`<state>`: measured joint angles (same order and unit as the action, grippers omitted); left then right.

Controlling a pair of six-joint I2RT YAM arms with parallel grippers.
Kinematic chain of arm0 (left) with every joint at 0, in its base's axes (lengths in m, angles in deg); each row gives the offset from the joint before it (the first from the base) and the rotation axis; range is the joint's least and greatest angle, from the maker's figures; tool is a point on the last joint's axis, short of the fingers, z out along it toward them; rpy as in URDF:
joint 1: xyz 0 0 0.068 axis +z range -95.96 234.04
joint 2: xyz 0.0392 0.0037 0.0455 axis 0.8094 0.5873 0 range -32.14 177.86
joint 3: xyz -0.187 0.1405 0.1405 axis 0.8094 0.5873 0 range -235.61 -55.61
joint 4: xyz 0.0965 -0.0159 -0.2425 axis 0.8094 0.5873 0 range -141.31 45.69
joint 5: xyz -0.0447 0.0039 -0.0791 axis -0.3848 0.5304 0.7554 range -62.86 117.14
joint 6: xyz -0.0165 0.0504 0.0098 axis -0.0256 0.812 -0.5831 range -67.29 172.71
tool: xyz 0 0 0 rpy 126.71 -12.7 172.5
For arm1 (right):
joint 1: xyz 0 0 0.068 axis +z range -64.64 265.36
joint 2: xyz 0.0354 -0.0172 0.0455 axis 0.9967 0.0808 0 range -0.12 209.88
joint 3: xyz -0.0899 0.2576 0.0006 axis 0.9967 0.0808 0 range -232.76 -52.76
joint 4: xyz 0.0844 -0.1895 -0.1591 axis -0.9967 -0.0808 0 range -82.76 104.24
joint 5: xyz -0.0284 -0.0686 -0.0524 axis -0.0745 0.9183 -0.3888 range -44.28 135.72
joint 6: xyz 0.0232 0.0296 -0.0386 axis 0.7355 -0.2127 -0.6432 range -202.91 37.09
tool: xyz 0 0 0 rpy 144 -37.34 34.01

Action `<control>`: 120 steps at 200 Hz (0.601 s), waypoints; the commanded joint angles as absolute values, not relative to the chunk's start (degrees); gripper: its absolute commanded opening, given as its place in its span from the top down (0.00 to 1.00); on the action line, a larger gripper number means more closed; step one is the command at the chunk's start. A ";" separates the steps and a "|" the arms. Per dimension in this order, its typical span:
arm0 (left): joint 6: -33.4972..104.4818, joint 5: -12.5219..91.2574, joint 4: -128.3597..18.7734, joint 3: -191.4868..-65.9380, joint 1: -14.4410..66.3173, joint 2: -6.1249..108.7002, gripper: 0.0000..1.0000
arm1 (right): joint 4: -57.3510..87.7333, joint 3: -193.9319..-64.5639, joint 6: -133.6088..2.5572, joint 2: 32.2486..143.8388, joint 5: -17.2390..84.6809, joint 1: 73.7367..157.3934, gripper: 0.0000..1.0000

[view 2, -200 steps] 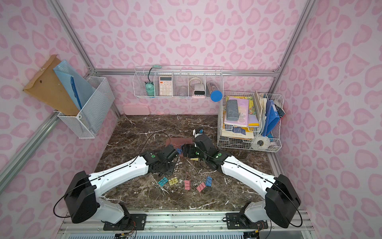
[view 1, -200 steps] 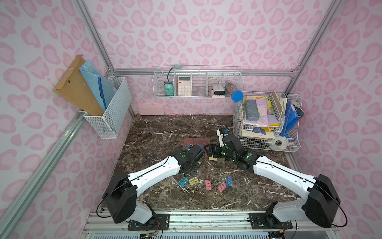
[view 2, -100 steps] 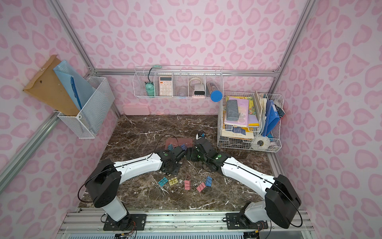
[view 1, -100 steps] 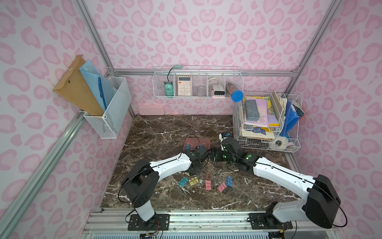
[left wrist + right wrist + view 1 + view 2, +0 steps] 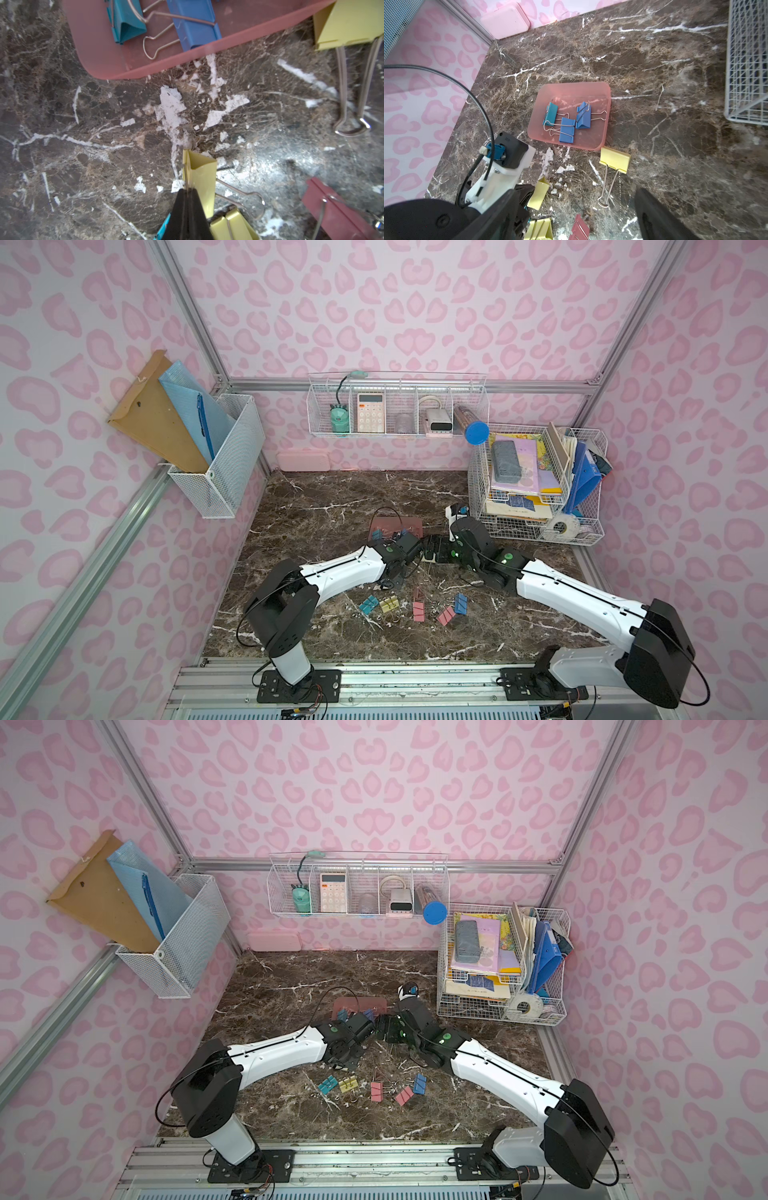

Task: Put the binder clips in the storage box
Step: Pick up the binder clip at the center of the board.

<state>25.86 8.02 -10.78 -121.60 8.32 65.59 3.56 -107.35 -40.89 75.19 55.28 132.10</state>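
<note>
Pink blotch-patterned walls close in a dark brown marble desk, where the 2 arms meet near the middle. Just beyond the wrists sits the dusty-pink storage box, open side up, holding 3 binder clips: 1 teal and 2 blue, lying flat with their wire handles overlapping. The left jaws are pressed together on the thin wire handle of a held yellow clip, which is close to the desk a little short of the box's near wall; whether it touches the marble I cannot tell. The right jaws stand wide apart with nothing between them, above a second yellow clip that lies on the desk just beside the box's corner, outside it. Nearer the front edge, both top views show a loose row of clips on the marble: teal, yellow, 3 pink and 1 blue.
</note>
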 commanded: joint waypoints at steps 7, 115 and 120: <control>25.82 4.24 -6.85 -124.68 8.42 64.09 1.00 | 4.70 -105.57 -38.58 72.54 59.57 131.90 0.09; 36.08 2.74 -9.08 -138.42 17.78 63.64 1.00 | 9.10 -97.85 -35.04 62.33 62.00 129.49 0.07; 36.45 3.21 -9.74 -138.54 18.47 64.63 1.00 | 9.30 -97.64 -34.76 62.29 61.77 129.48 0.07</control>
